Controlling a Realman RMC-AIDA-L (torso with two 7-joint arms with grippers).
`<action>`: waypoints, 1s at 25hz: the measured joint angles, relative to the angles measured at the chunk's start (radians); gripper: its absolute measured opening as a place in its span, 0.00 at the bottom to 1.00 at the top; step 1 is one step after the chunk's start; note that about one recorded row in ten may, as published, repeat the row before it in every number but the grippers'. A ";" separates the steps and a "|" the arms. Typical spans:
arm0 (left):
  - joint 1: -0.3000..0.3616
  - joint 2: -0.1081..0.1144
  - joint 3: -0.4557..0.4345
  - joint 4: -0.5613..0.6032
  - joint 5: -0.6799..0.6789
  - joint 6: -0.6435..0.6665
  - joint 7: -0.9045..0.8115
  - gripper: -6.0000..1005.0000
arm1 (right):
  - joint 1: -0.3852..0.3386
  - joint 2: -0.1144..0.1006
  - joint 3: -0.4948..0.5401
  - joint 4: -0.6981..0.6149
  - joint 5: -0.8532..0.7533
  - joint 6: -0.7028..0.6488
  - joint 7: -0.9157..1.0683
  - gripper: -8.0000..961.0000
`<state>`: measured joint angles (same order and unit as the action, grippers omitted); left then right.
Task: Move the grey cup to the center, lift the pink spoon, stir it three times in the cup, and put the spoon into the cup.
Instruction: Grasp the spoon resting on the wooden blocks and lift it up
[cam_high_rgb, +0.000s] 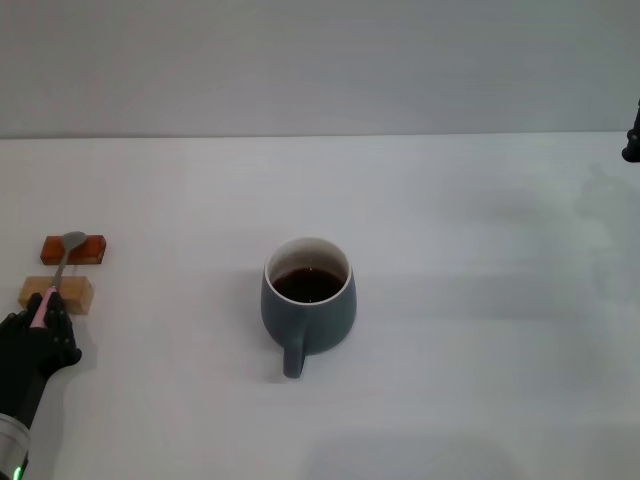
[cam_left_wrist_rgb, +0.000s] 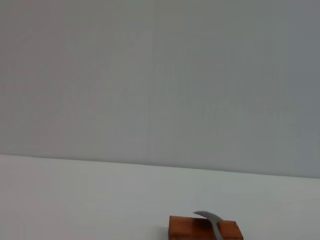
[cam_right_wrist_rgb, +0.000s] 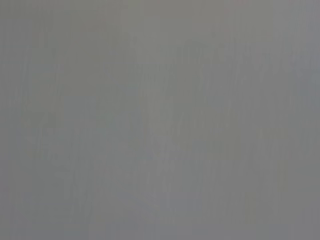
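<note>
The grey cup (cam_high_rgb: 308, 312) stands at the middle of the white table (cam_high_rgb: 480, 300), handle toward me, with dark brown liquid inside. The pink spoon (cam_high_rgb: 62, 264) lies at the far left across two small blocks, its silver bowl on the far one. My left gripper (cam_high_rgb: 40, 310) sits at the near end of the spoon, shut on the pink handle, and the spoon still rests on the blocks. The left wrist view shows only the spoon's bowl (cam_left_wrist_rgb: 212, 220) on the reddish block. My right gripper (cam_high_rgb: 632, 140) is parked at the far right edge, barely in view.
A reddish-brown block (cam_high_rgb: 92, 248) and a tan block (cam_high_rgb: 76, 293) hold the spoon up off the table. A pale wall runs behind the table's back edge. The right wrist view shows only plain grey.
</note>
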<state>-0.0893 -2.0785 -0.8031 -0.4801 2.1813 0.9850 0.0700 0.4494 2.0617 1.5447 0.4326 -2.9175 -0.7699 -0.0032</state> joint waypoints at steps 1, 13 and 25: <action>0.000 0.000 0.000 0.000 0.000 0.000 0.000 0.17 | 0.000 0.000 0.000 0.000 0.000 0.000 0.000 0.01; 0.002 0.001 -0.004 0.000 -0.011 0.004 -0.001 0.16 | -0.003 0.000 0.000 0.006 0.000 0.000 0.000 0.01; 0.005 0.003 -0.001 -0.002 -0.013 0.017 -0.002 0.16 | -0.005 0.001 0.000 0.008 0.000 0.000 0.000 0.01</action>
<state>-0.0843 -2.0755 -0.8039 -0.4818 2.1688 1.0025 0.0676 0.4448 2.0627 1.5446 0.4403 -2.9176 -0.7701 -0.0031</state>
